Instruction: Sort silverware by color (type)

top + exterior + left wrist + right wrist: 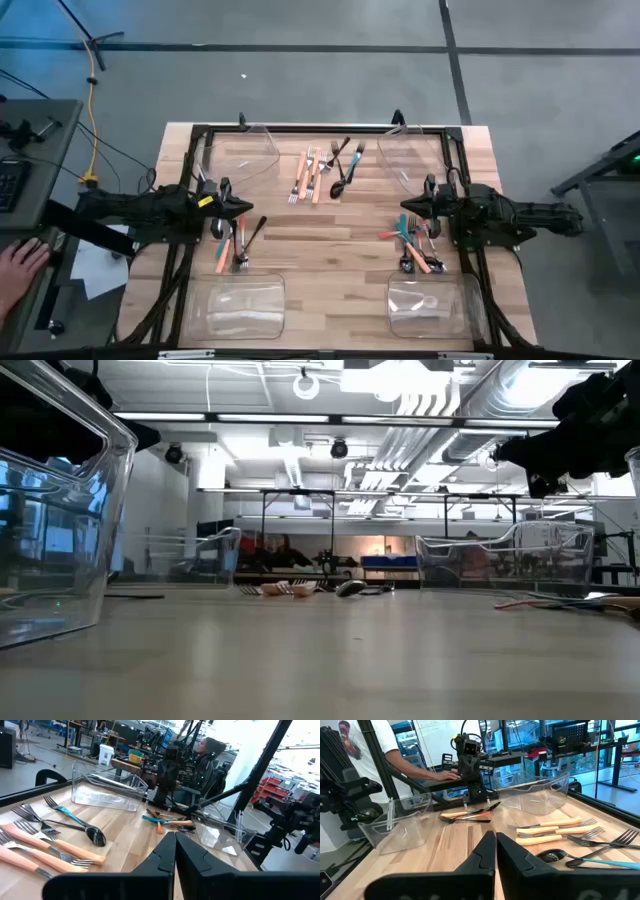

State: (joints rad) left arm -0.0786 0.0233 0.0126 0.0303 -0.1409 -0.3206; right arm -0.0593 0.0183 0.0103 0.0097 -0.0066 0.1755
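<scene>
high view shows the left pincer [247, 208] at centre left and the right pincer [404, 207] at centre right, both closed on nothing above the wooden surface [330, 250]. silverware lies in three groups: orange-handled forks [308, 175] with dark pieces [345, 165] at upper centre, a cluster [235, 243] just below the left pincer, and another cluster [415, 245] below the right pincer. clear bins [243, 305] sit at the corners.

High view looks straight down on the table [330, 270]; low view sits at tabletop level; wrist views face each other at 3 and 9 o'clock, sharing the central silverware [318, 172]
</scene>
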